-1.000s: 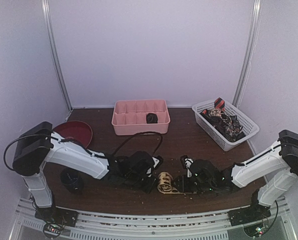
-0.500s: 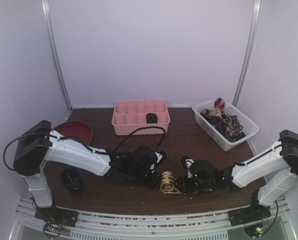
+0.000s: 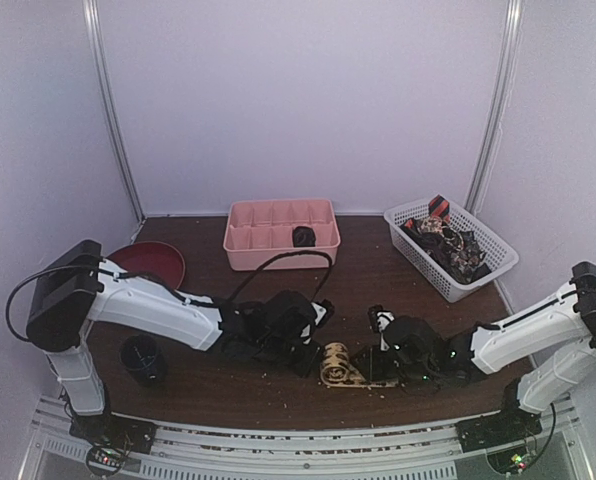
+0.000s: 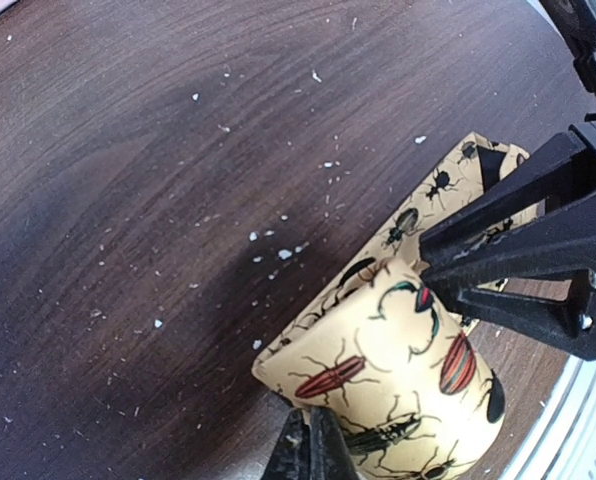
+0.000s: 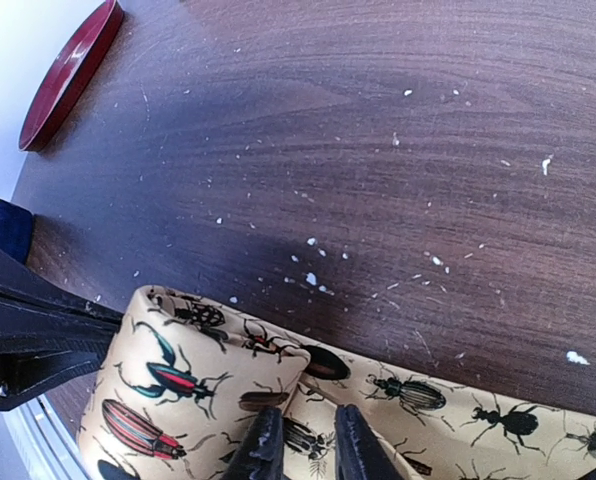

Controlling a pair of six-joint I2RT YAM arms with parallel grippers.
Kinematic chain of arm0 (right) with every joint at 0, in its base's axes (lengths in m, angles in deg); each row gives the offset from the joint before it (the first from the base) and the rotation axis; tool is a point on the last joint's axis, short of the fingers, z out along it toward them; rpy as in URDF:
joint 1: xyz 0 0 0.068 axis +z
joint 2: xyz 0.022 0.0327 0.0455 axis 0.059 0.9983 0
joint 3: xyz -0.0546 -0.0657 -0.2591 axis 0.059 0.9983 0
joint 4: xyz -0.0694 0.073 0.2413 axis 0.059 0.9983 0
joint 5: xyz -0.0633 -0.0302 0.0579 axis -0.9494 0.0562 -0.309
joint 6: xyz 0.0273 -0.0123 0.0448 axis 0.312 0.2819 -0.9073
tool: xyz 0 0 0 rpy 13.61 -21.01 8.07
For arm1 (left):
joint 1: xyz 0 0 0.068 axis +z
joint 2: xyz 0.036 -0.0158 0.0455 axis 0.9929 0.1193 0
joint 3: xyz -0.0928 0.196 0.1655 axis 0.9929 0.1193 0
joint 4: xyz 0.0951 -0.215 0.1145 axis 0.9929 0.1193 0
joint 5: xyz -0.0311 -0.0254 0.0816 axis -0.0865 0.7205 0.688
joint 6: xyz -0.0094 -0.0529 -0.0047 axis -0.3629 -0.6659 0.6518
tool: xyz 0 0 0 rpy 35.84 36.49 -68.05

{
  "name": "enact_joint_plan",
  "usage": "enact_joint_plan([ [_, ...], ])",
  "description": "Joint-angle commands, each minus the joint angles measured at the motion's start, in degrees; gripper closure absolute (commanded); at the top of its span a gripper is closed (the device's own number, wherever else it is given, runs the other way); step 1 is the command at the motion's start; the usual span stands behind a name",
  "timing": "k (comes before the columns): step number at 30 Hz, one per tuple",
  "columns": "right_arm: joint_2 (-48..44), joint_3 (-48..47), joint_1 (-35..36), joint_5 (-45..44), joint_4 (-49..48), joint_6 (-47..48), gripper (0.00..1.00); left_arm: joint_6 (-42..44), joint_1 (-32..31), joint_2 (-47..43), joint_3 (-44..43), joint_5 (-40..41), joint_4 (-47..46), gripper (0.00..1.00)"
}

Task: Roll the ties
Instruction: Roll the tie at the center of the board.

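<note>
Robot lab booth, white enclosure walls [image 3: 298, 100]

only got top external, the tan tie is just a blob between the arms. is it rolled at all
observer: Partly. The left wrist view shows the tan tie curled into a loose roll, with a flat end not yet rolled.
operator: is the left one holding it
observer: The left claw is closed to a sliver at the roll's near edge; it looks pinched on the fabric.
operator: and the right
observer: In the right wrist view the right claw has its fingers slightly apart over a fold. I cannot tell whether they clamp it.
</note>
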Motion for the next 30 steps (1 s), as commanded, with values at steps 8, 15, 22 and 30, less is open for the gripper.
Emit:
enact_joint_plan([
  [8, -5.57, 3.21, 0.41, -7.32, 2.64, -3.19, 0.75, 1.53, 0.13, 0.68, -3.33, -1.14, -0.47, 0.97],
  [15, -13.32, 5.32, 0.45, -7.75, 1.79, -3.66, 0.61, 1.67, -0.51, 2.03, -5.34, -2.48, -0.69, 0.97],
  [22, -13.41, 4.78, 0.43, -3.37, -0.79, -5.82, 0.43, 1.82, -1.51, 4.03, -8.27, -3.44, -1.14, 0.97],
  [30, -7.94, 2.97, 0.54, -0.62, -1.74, -7.02, 0.47, 1.45, -2.24, 5.23, -8.95, -4.48, -3.32, 0.97],
])
